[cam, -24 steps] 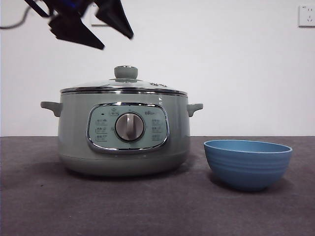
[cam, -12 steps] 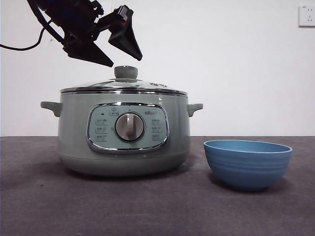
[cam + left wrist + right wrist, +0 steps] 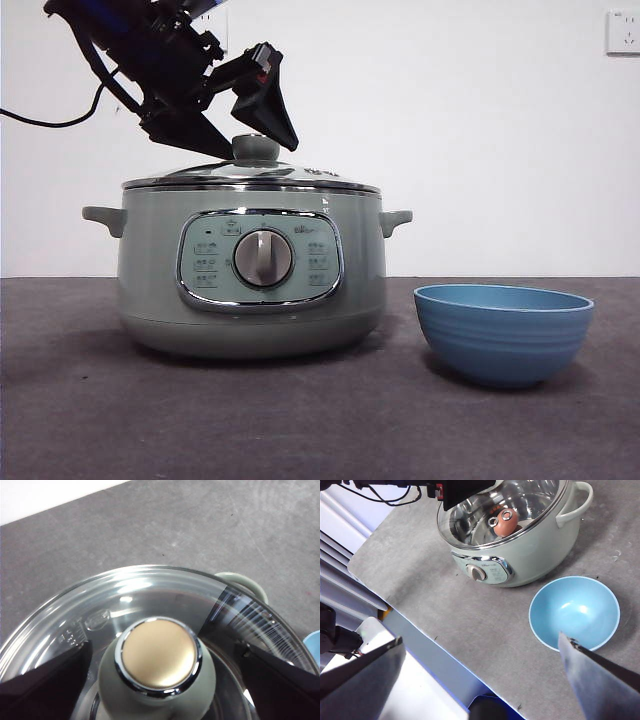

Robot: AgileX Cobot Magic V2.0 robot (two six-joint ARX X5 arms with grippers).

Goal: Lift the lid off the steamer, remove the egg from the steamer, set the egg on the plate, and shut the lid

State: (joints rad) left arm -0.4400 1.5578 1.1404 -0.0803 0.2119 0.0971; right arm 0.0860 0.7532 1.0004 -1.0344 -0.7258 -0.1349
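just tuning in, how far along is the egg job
Nothing finished yet. The lid sits on the steamer; the left gripper has open fingers either side of its knob. The egg is inside, the plate empty. The right gripper waits.

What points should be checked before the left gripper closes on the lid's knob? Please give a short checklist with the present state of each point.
1. Left gripper open, one jaw on each side of the knob: ok.
2. Jaws low enough to grip the knob: ok; in the front view the tips are below its top.
3. Lid seated flat on the steamer: ok.
4. Egg inside the steamer, seen through the glass: ok.
5. Plate empty and upright beside the steamer, apart from it: ok.
6. Right gripper open and high above the table, away from the lid: ok.
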